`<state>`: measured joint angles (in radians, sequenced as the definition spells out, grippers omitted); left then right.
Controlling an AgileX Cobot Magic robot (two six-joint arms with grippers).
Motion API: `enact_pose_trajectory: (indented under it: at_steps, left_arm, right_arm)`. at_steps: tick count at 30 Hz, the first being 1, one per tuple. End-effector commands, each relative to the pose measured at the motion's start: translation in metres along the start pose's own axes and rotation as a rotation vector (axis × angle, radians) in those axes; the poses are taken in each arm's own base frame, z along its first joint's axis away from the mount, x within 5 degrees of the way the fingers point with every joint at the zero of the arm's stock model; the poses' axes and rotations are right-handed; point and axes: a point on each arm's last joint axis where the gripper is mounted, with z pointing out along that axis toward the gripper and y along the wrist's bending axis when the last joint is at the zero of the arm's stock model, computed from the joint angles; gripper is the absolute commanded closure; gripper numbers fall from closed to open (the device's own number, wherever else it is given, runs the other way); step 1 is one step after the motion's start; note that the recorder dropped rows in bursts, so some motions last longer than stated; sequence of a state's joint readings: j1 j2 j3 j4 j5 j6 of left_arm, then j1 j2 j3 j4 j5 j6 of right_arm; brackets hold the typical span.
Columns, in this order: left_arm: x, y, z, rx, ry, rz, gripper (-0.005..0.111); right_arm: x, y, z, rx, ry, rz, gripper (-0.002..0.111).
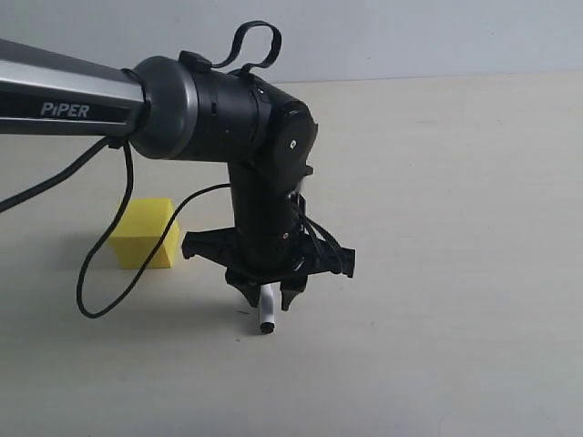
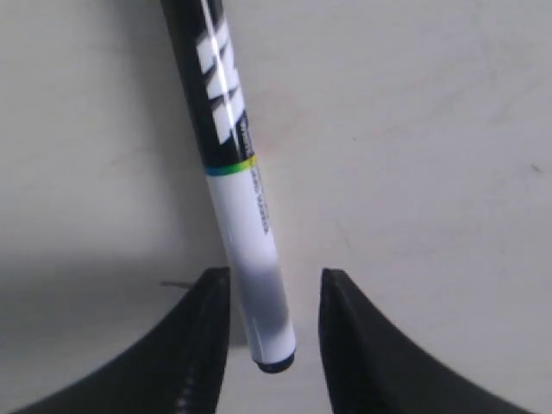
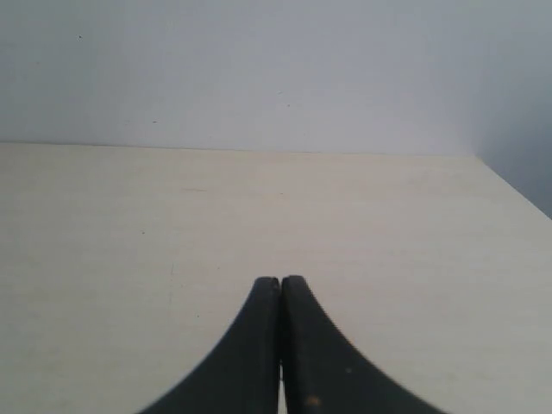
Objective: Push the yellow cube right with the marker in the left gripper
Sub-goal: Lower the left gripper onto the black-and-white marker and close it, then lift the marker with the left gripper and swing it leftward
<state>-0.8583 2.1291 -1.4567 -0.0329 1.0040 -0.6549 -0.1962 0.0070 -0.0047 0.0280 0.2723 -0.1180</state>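
Yellow cube (image 1: 144, 232) on the table (image 1: 455, 228), left of the left gripper (image 1: 270, 299), open around the marker (image 1: 267, 311), tip down near the surface. Best carried round to the cube's left face, kept low, then pushed squarely right.

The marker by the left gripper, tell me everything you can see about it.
The marker is a slim pen of smooth-looking plastic: one half black with white lettering, the other a white barrel with small print, a thin coloured band between, and a black end. Its white end sits between the fingers of the left gripper, close against one, a gap to the other, so a firm grip cannot be confirmed. It is apart from the yellow cube.
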Motion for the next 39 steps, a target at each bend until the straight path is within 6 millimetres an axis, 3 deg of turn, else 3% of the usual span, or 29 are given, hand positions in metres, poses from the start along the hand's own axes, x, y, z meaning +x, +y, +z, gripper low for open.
enact_pose_trajectory:
  at_steps: [1,13,21,25,29,35,39]
  left_arm:
    - [-0.002,-0.002,0.005,0.001,0.000,-0.041,0.071]
    - [-0.003,-0.001,0.009,-0.018,-0.003,-0.049,0.074]
    - [-0.005,-0.002,0.009,-0.008,-0.020,-0.045,0.107]
    - [-0.005,-0.002,0.006,-0.005,-0.028,0.024,0.107]
    - [-0.002,0.002,-0.020,0.007,-0.061,0.162,0.107]
    - [0.008,0.027,-0.099,0.016,-0.176,0.278,0.107]
    - [0.029,0.055,-0.141,-0.107,-0.230,0.363,0.107]
  right_arm:
    - [0.001,0.000,0.000,0.007,-0.006,-0.003,0.108]
    - [0.001,0.000,0.000,0.007,-0.006,-0.003,0.108]
    - [0.001,0.000,0.000,0.007,-0.006,-0.003,0.108]
    - [0.001,0.000,0.000,0.007,-0.006,-0.003,0.108]
    - [0.001,0.000,0.000,0.007,-0.006,-0.003,0.108]
    - [0.001,0.000,0.000,0.007,-0.006,-0.003,0.108]
    - [0.001,0.000,0.000,0.007,-0.006,-0.003,0.108]
